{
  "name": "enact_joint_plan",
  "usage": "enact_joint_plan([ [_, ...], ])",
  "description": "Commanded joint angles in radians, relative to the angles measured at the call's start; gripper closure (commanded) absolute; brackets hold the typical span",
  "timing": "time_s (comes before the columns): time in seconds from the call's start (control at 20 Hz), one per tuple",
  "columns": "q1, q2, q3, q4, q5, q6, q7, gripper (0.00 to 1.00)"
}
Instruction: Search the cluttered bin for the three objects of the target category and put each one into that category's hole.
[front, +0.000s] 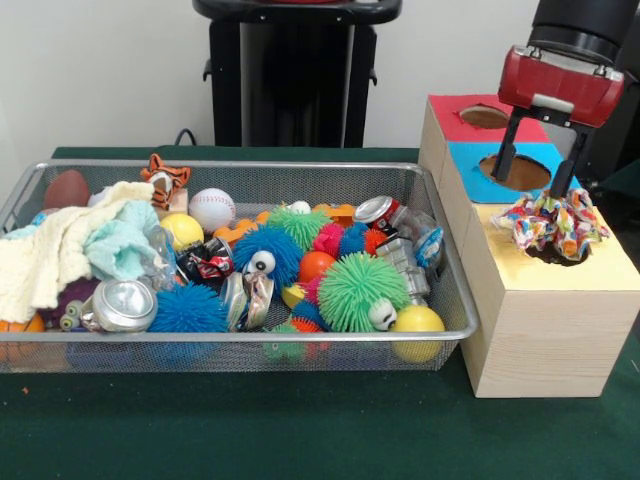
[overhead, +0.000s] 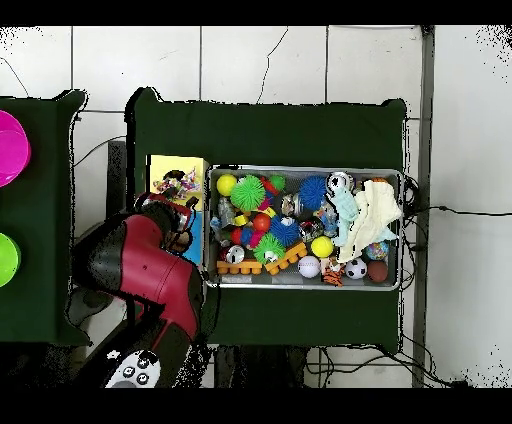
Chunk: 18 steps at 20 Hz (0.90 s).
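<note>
A speckled red, yellow, blue and white piece (front: 550, 225) lies bunched over the round hole (front: 560, 257) of the yellow-topped wood box (front: 540, 320). It covers most of the hole. My gripper (front: 540, 188) hangs just above it with its black fingers (front: 510, 155) spread, open, and the right tip is at the cloth's top. In the overhead view the piece (overhead: 175, 185) sits on the yellow box (overhead: 160, 165), left of the wire mesh bin (overhead: 300, 169). The bin (front: 240, 166) is full of toys. No other speckled piece shows in it.
The blue-topped box (front: 470, 160) and red-topped box (front: 450, 112) stand behind the yellow one. In the bin are a green spiky ball (front: 362, 290), a cream cloth (front: 50, 255), a mint cloth (front: 125, 245), a baseball (front: 211, 208), crushed cans and other balls.
</note>
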<state>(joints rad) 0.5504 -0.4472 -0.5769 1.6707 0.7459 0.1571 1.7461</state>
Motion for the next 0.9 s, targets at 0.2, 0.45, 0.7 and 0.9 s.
enact_joint_plan([
  [0.2, 0.004, 0.106, 0.03, -0.079, 0.051, 0.077, 0.31, 0.0],
  [0.45, 0.008, 0.165, 0.019, -0.087, 0.06, 0.043, 0.304, 0.0],
  [0.7, -0.003, 0.189, 0.046, -0.08, 0.065, -0.013, 0.291, 0.0],
  [0.9, -0.008, 0.214, 0.054, -0.091, 0.073, -0.036, 0.292, 0.0],
])
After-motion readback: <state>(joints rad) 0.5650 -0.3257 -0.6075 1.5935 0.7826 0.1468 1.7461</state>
